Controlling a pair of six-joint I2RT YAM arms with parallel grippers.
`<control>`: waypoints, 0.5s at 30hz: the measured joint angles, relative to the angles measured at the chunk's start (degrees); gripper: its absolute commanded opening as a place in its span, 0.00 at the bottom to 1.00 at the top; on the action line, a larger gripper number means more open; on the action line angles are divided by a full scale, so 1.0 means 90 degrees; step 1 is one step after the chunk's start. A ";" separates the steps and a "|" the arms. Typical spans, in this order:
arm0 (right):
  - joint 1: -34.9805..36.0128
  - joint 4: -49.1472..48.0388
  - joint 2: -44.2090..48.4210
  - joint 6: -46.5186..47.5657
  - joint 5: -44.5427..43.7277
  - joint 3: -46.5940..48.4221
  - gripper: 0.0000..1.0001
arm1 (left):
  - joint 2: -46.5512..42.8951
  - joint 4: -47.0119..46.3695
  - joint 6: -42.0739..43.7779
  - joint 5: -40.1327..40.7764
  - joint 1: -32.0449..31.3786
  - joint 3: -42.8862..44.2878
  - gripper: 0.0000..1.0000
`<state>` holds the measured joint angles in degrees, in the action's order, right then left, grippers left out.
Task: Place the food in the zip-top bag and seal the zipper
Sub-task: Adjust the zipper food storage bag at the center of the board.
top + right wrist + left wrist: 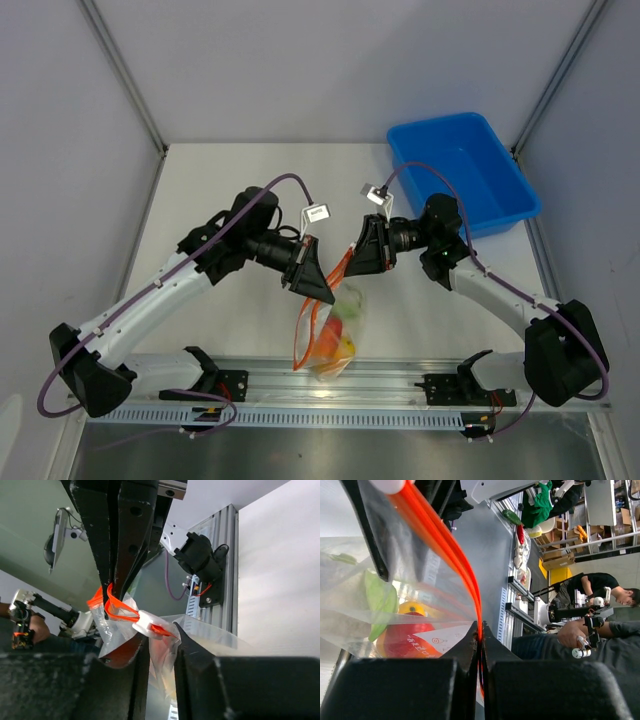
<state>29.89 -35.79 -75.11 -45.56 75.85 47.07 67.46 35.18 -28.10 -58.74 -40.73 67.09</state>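
Note:
The clear zip-top bag (335, 330) hangs between my two grippers above the table's front edge. The food (338, 340) is inside it; the left wrist view shows a green-leafed piece (380, 600), a yellow piece (412, 609) and a red piece (402, 637) through the plastic. The orange-red zipper (303, 335) runs along the bag's mouth. My left gripper (315, 282) is shut on the zipper strip (462, 567), the jaws pressed together (481, 630). My right gripper (358, 258) pinches the bag's edge between its fingertips (160, 630).
A blue plastic bin (465, 170) stands at the back right of the table. A metal rail (400, 385) with both arm bases runs along the near edge, just under the hanging bag. Grey walls close in left, right and back.

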 measured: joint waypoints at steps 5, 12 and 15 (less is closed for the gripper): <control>-0.0007 -0.0134 -0.0012 -0.0250 -0.0070 -0.0119 0.00 | -0.0007 -0.0087 -0.0034 0.0002 0.0075 -0.0085 0.01; -0.0044 -0.0100 -0.0010 -0.0522 -0.0316 -0.0253 0.00 | -0.0005 0.0282 0.0245 0.0510 0.0109 -0.0153 0.29; -0.0056 0.0355 0.0012 -0.0398 -0.0408 -0.0253 0.00 | 0.0017 0.0663 0.0410 0.1226 0.0114 -0.0117 0.49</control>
<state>29.39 -32.60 -75.00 -49.15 72.18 44.80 67.61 41.15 -24.40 -47.70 -39.70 66.04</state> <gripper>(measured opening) 0.006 0.419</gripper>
